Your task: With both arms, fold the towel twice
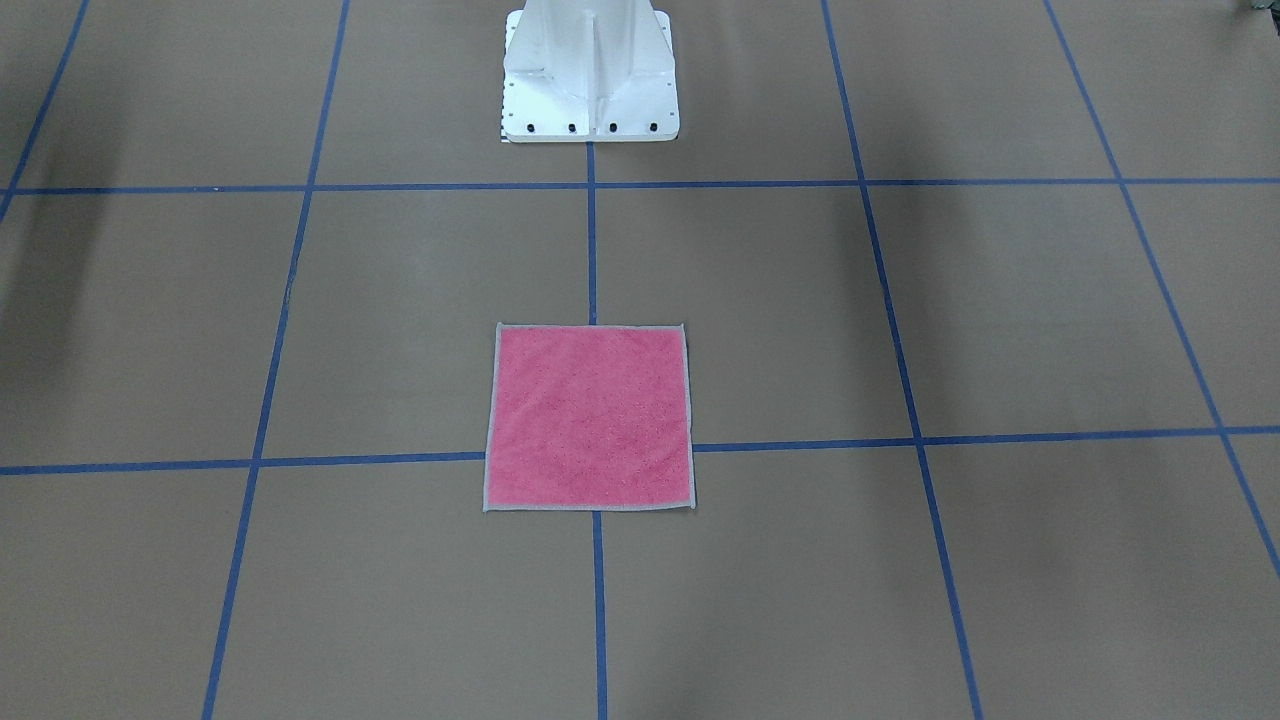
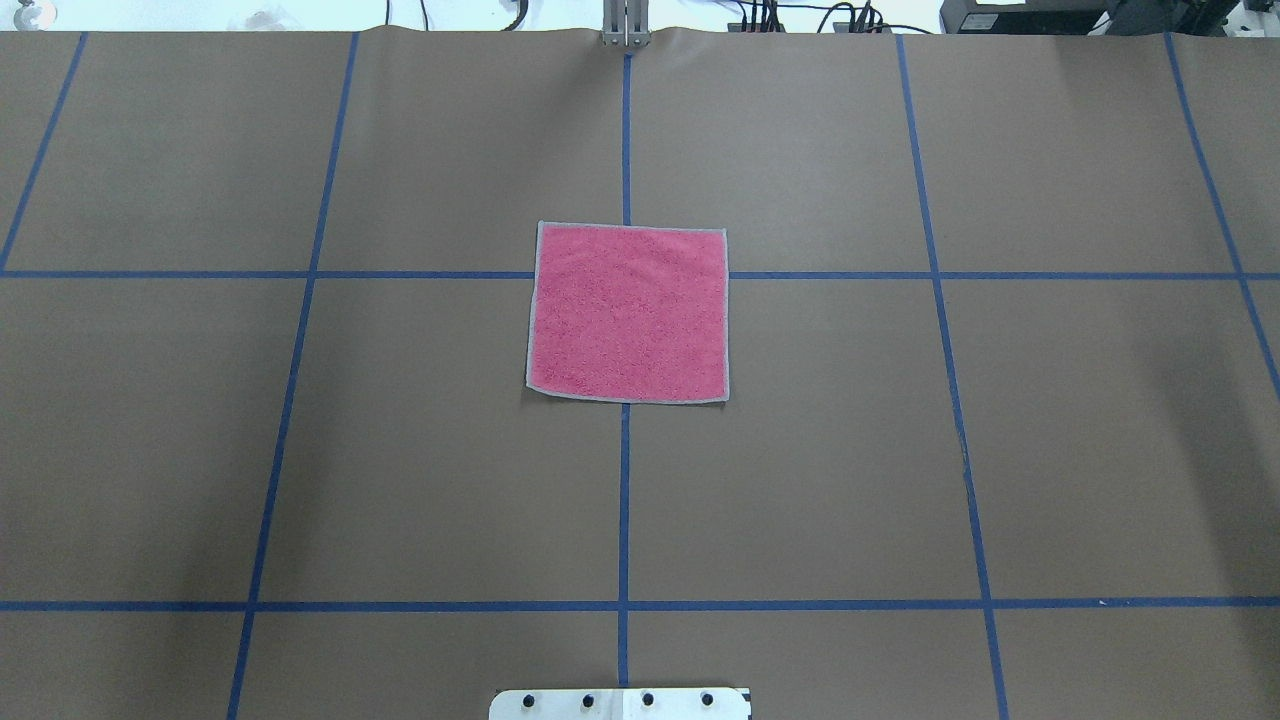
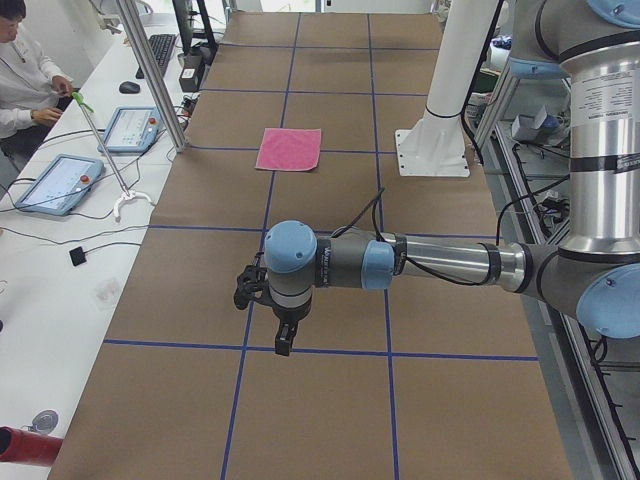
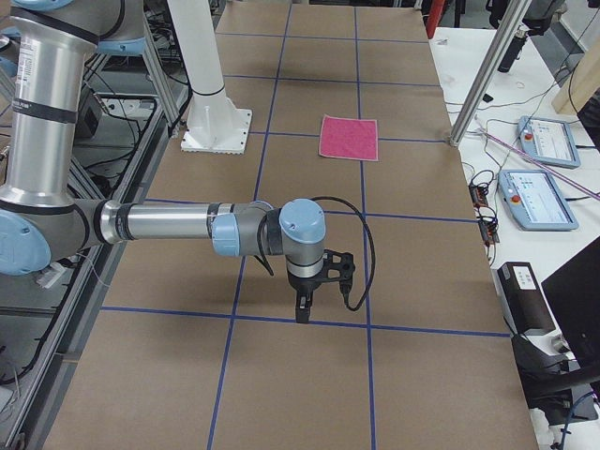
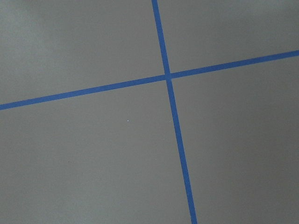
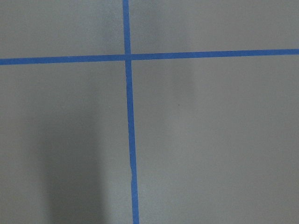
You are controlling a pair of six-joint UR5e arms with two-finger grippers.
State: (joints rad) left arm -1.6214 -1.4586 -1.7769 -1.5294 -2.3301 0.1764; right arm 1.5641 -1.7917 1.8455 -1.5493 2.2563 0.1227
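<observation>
No fold is yet made. In the front view the towel (image 1: 589, 417) is seen flat, pink side up, at lower centre; overhead, at upper centre. From the left side the left gripper (image 3: 283, 345) is seen at lower centre, well apart from it, its opening not to be told; from the right side, likewise the right gripper (image 4: 302, 314). Next, it is judged, both must be brought to two corners.

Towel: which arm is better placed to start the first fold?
Neither clearly. The towel lies flat on the centre line; the left arm and right arm each hang near their own end of the table, seemingly equally far off.
</observation>
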